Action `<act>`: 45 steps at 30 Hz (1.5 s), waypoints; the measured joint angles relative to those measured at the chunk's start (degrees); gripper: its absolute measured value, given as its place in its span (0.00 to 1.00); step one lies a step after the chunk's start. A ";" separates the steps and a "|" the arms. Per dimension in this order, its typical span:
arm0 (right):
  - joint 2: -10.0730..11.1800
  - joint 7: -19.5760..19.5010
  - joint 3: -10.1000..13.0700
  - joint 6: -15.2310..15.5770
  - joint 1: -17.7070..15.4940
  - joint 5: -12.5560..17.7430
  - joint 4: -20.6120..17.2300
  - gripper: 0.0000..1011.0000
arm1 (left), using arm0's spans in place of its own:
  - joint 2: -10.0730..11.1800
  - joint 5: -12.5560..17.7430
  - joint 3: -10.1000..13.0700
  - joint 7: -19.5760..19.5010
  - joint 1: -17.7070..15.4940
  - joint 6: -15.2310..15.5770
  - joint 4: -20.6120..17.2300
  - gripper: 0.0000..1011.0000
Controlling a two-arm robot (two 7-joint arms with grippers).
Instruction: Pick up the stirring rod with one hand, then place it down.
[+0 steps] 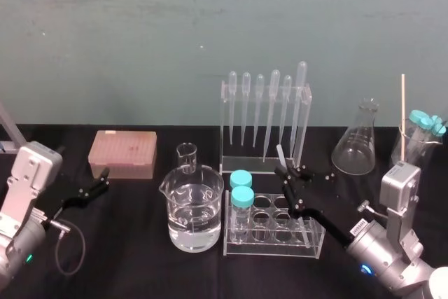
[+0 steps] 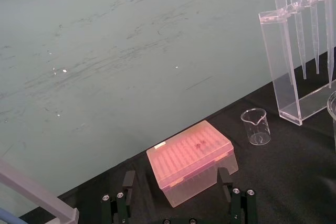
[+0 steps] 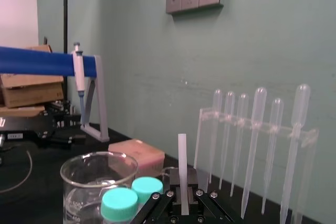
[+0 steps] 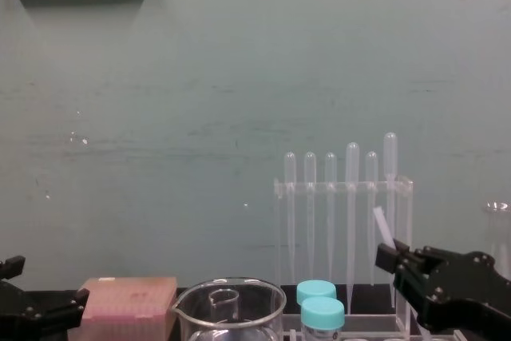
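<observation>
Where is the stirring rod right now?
The stirring rod stands upright in the jaws of the right gripper, right of centre in the head view, just in front of the pipette rack, by the test-tube rack.

Readable markings, one item: white graduation print on the large glass beaker point(image 3: 79, 184), apparently reading "500". The small white label point(image 1: 359, 227) on the robot's right forearm is illegible. The label on the black equipment point(image 3: 26, 127) beyond the beaker is also illegible.
</observation>
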 joint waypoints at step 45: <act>0.06 0.06 -0.10 1.08 0.27 -0.20 0.58 0.80 | 0.00 0.00 0.00 0.00 0.00 0.00 0.00 0.99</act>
